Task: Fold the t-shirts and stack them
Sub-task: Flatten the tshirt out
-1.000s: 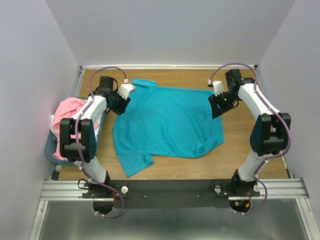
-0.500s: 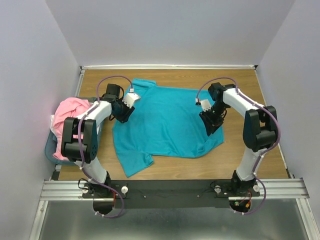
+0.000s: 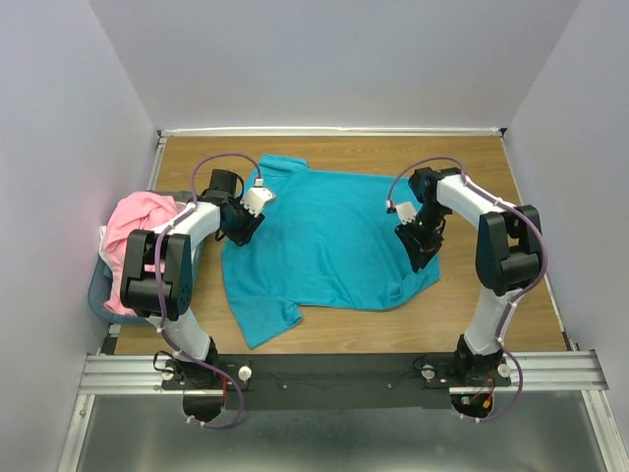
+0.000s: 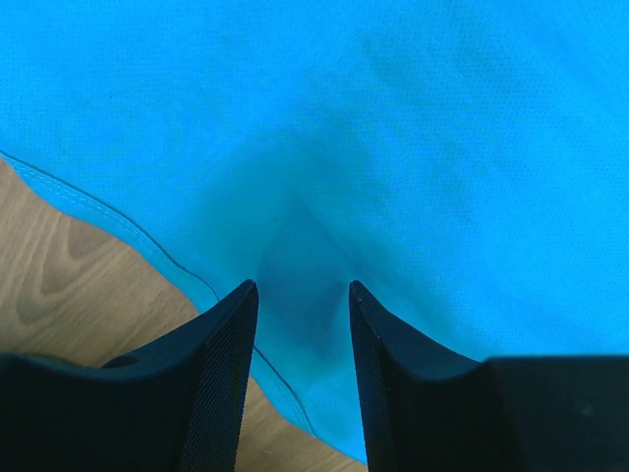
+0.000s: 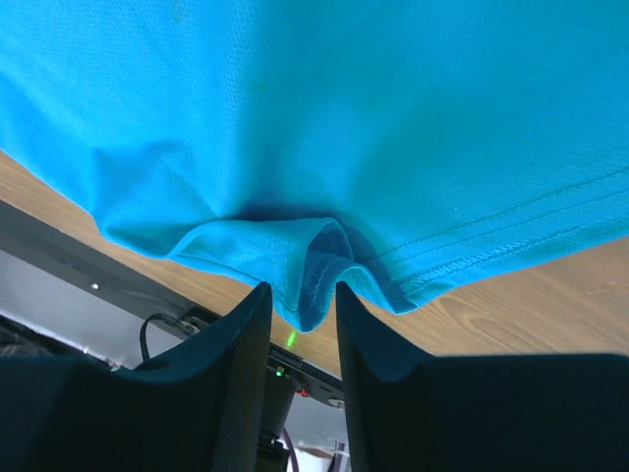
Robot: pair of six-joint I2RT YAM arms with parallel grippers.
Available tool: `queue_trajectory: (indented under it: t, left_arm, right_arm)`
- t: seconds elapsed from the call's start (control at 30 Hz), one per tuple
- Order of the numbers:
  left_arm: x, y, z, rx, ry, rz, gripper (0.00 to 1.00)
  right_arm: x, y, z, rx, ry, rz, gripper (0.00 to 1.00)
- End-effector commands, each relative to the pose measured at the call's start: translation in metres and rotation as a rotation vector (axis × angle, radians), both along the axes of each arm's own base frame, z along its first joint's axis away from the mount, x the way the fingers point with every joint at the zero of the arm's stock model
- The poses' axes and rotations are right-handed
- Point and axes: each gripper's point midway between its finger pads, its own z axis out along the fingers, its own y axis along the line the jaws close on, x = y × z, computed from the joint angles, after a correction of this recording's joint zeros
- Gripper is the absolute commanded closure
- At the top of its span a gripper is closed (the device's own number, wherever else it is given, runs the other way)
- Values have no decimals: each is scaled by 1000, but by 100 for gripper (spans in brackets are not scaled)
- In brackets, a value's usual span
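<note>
The teal t-shirt (image 3: 324, 241) lies spread flat on the wooden table (image 3: 491, 295). My left gripper (image 3: 242, 224) is low over the shirt's left edge. In the left wrist view its fingers (image 4: 221, 364) stand apart over the teal cloth (image 4: 393, 147), so the left gripper (image 4: 302, 295) is open. My right gripper (image 3: 421, 246) is at the shirt's right edge. In the right wrist view, the right gripper (image 5: 298, 295) is closing over a bunched fold of the hem (image 5: 310, 261), its fingertips still apart. The pink t-shirt (image 3: 133, 221) is heaped in the basket at the left.
The blue-grey plastic basket (image 3: 98, 292) hangs off the table's left edge beside the left arm. A raised rail (image 3: 334, 131) runs along the table's far edge. Lilac walls close in on three sides. The arms' metal base rail (image 3: 334, 369) runs along the front.
Both grippers came in from the far corners and dropped onto the teal shirt's side edges. Over the last half second they barely moved. The shirt lies as before.
</note>
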Motion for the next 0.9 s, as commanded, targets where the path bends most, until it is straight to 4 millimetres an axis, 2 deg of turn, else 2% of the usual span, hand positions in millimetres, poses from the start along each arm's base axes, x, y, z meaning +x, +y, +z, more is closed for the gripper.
queue_trajectory:
  t: [0.0,0.1,0.13,0.2,0.27,0.37,0.4,0.5,0.53,0.63,0.7,0.73,0.83,0.87]
  left_arm:
    - [4,1,-3,20,-16,1,50]
    - [3,1,-4,17,-13,1,50]
    - [3,0,-5,16,-12,0,50]
    - [2,1,-7,16,-10,0,50]
    - [1,1,-10,17,-2,0,50]
    - [1,1,-11,21,-4,2,50]
    - [0,2,-11,21,-5,1,50]
    - [-1,2,-12,25,-1,2,50]
    - [-1,2,-13,23,-2,1,50]
    - [-2,3,-14,28,0,3,51]
    - [-4,3,-14,28,3,3,51]
    - [-4,3,-14,28,2,3,51]
    - [-5,2,-10,21,4,-3,51]
    - [-5,1,-5,17,-6,-8,51]
  right_arm:
    - [-19,-6,-5,-34,95,18,67]
    - [-24,-8,2,-36,108,29,78]
    - [-25,-9,7,-34,99,36,88]
    - [-31,-13,16,-43,108,49,99]
    - [-41,-16,26,-45,117,61,100]
    - [-57,-28,31,-84,106,83,99]
    - [-71,-38,26,-123,138,100,99]
    - [-91,-51,26,-174,145,139,100]
    - [-105,-55,23,-188,176,160,99]
    - [-119,-64,22,-224,184,190,99]
    - [-127,-69,21,-248,197,210,88]
    - [-127,-69,21,-248,196,215,68]
    - [-116,-68,25,-246,152,221,39]
    - [-110,-66,28,-244,128,217,37]
